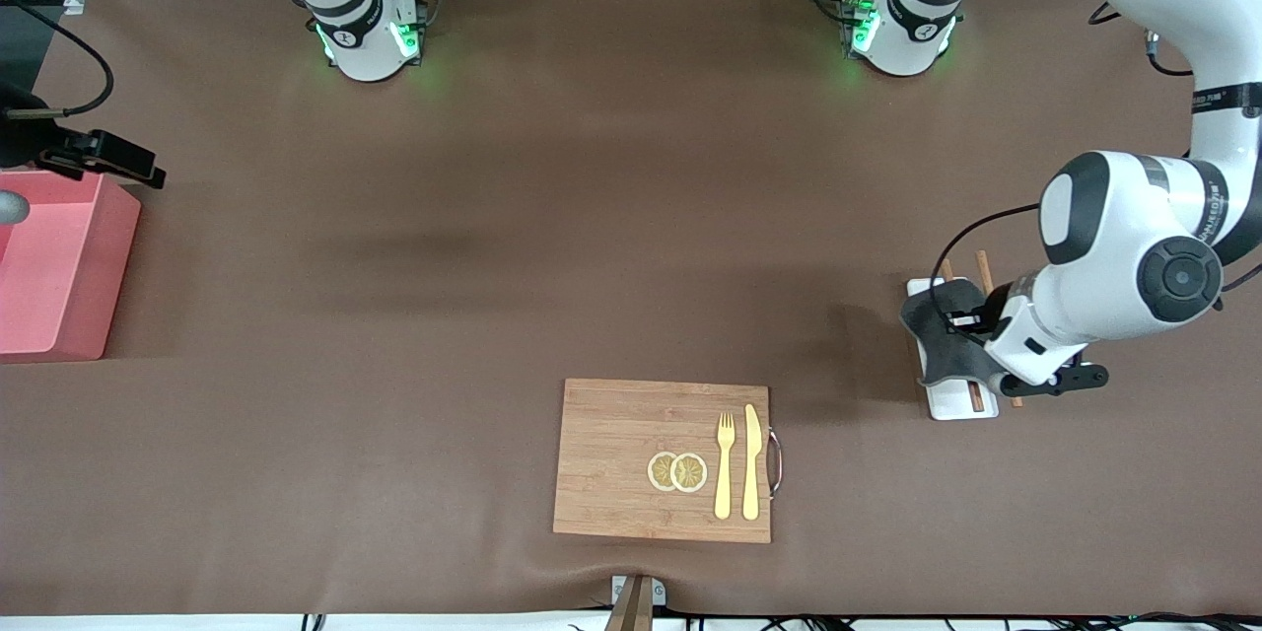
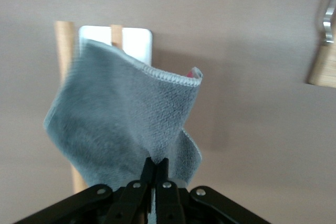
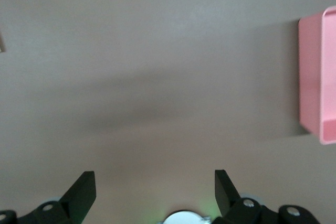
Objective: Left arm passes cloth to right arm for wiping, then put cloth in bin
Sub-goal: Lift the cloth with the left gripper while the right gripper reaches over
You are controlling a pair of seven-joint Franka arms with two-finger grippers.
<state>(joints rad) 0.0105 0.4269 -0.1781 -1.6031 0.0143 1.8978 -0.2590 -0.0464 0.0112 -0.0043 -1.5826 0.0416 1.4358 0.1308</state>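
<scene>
Brown matting covers the whole desk, and we share it between two arms whose bases stand along the top of the front view. Our left end effector has its fingers pinched shut on one corner of the cloth, which hangs grey side out with a sliver of pink at its folded edge; the rest drapes freely below the grip. We judge the corner hold is chosen so that plenty of loose fabric is left for the other arm to take at the handover. In the front view the cloth hangs over the white tray, which rests under a wooden slat at the left arm's end of the desk, and it may be brushing the tray, though we cannot tell. Our right end effector waits with its fingers spread wide and nothing between them, hovering by the pink bin at the right arm's end of the desk, well apart from the cloth. Nearer the front camera, roughly midway along the desk, lies a cutting board carrying two lemon slices, a fork and a knife, likely placed there as the spot to wipe.
</scene>
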